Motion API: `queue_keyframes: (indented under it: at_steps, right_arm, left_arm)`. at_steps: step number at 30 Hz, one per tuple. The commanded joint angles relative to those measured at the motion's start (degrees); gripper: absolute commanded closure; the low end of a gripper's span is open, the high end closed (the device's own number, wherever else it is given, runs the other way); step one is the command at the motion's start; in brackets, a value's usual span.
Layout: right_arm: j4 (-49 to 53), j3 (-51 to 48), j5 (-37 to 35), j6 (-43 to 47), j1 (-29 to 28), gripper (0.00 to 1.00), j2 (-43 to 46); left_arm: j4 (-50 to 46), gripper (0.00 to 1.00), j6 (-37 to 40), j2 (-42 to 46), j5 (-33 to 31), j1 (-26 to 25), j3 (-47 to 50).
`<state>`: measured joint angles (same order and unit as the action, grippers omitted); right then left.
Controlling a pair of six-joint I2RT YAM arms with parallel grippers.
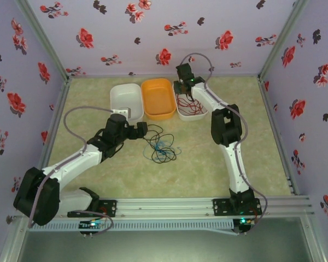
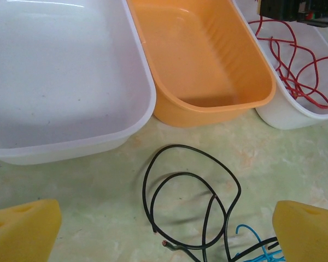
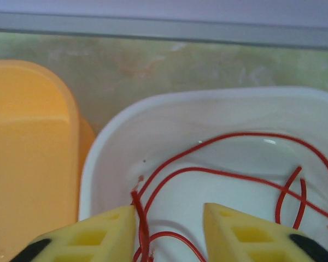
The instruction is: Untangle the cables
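Red cable (image 1: 190, 107) in rightmost white tub (image 3: 208, 117) — left claw (image 2: 167, 232), right claw (image 3: 169, 234) both released.

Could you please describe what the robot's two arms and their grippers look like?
Both the left arm and the right arm have white link shells with black joint housings. A thin grey cable loops loosely off each. The left gripper has plain yellow block fingers; the right gripper has yellow fingers with square recesses and black heels.
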<state>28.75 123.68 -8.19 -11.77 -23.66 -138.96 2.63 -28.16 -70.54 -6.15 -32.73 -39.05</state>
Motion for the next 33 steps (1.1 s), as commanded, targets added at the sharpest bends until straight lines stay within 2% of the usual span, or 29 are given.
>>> queue_keyframes:
  at_steps: [1, 8, 16, 19, 21, 27, 33]
  right_arm:
    - [2.07, 1.51, -2.57, -1.19, 0.62, 0.7, -0.88]
    - [2.51, 0.54, -4.32, -2.88, 1.85, 0.87, -1.61]
    - [4.46, 0.35, -7.11, -4.04, 2.82, 0.9, -0.95]
    - [4.46, 0.13, -6.7, -3.7, 2.83, 0.82, 0.75]
    - [4.64, -0.14, -5.87, -3.61, 2.78, 0.72, 2.29]
    - [3.94, -4.62, -3.61, -3.78, 2.57, 0.55, 10.13]
    - [4.35, -11.83, -1.56, -5.51, 2.46, 0.48, 19.36]
  left_arm:
    - [1.66, 0.01, -0.64, -1.03, 1.67, 0.1, -1.83]
    - [2.18, 0.02, -0.84, -2.69, 3.82, 0.12, -2.44]
    - [1.55, 0.02, -0.32, -3.78, 5.62, 0.01, -3.58]
    - [0.85, 0.01, -0.15, -4.24, 6.04, 0.12, -4.22]
    - [-0.33, 0.0, -0.09, -4.64, 6.23, 0.12, -4.95]
    - [-6.34, 0.0, 0.64, -6.08, 6.17, 0.17, -8.44]
    - [-15.0, 0.0, 0.95, -8.89, 6.86, 0.4, -13.89]
